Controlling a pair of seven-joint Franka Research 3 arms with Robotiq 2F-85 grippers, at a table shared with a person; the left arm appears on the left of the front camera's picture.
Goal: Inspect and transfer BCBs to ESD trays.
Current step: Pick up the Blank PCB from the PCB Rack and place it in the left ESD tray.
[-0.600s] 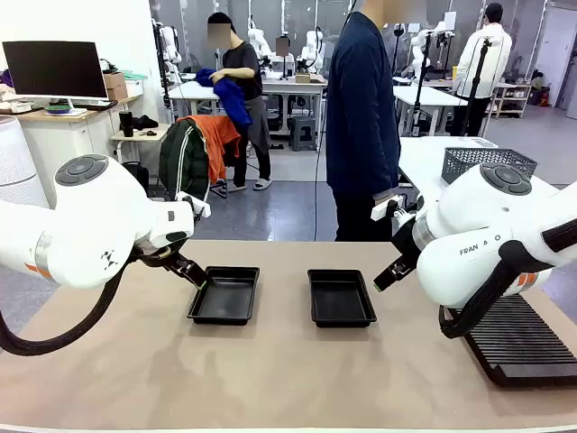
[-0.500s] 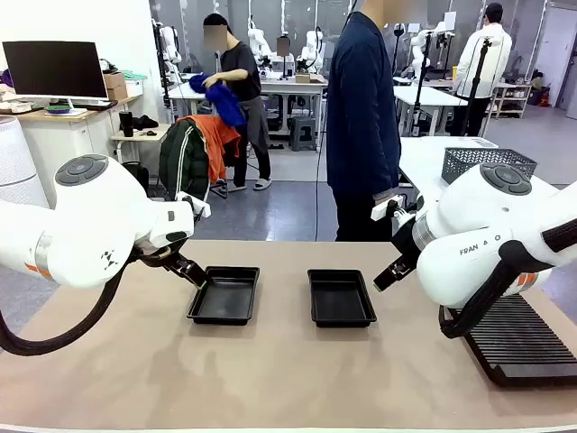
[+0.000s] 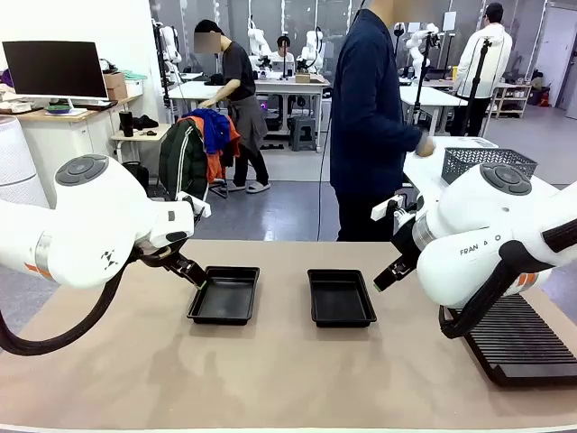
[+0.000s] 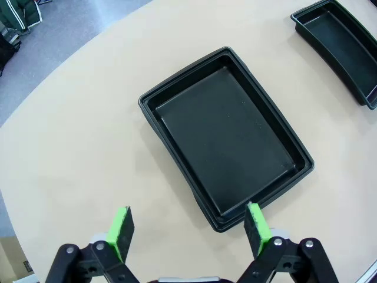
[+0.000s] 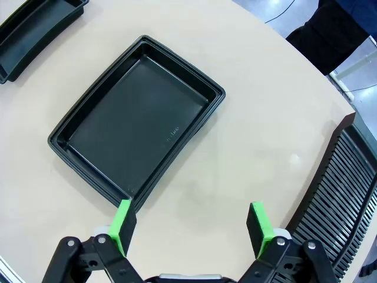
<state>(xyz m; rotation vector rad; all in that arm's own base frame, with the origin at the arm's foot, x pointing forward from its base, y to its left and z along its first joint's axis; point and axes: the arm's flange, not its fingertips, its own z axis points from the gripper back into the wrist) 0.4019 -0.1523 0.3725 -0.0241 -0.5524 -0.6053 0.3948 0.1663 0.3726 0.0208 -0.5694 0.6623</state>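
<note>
left gripper (image 4: 187, 213), right gripper (image 5: 190, 209) hover, spread

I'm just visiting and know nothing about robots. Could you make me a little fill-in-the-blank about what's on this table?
The left tray and right tray are both ___.
The left tool and right tool both have their jaws ___.
The pads on each tool are coloured ___.
The rack lies on the robot's ___ side.
Missing words: empty; open; green; right.
</note>
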